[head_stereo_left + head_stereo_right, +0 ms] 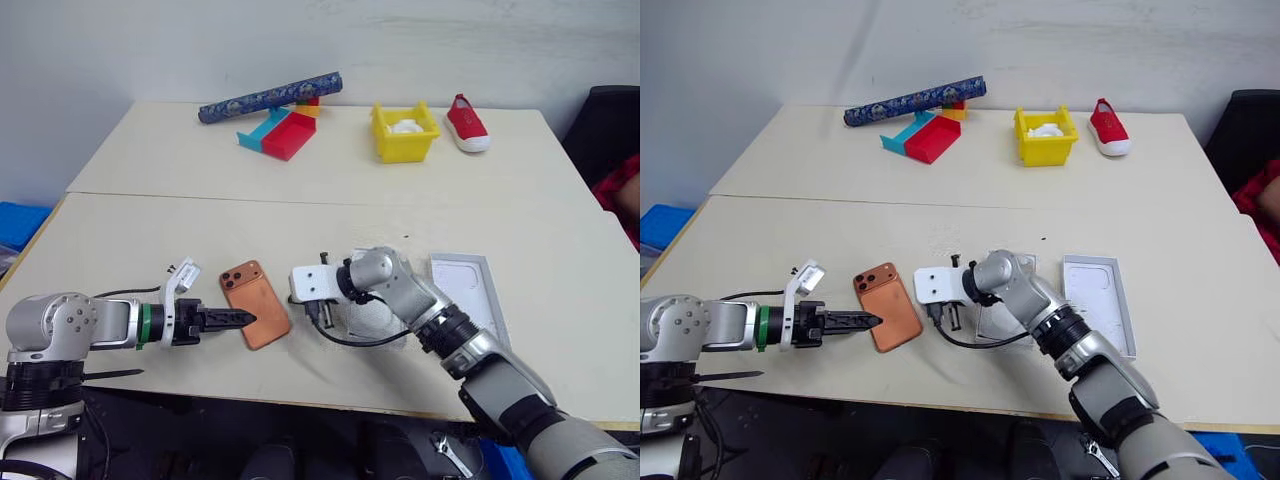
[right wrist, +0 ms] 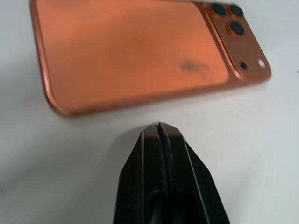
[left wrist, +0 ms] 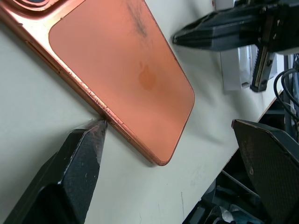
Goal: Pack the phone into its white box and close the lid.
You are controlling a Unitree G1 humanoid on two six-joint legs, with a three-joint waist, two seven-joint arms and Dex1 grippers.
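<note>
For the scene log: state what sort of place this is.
Probably a lab or test room set up for manipulation trials: two plain beige tables against a bare white wall, with unrelated props laid out, a red shoe, a yellow bin and a copper phone.

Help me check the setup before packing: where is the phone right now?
In the left eye view the phone lies camera side up on the near table, left of centre, between the left tool and the right tool.
</note>
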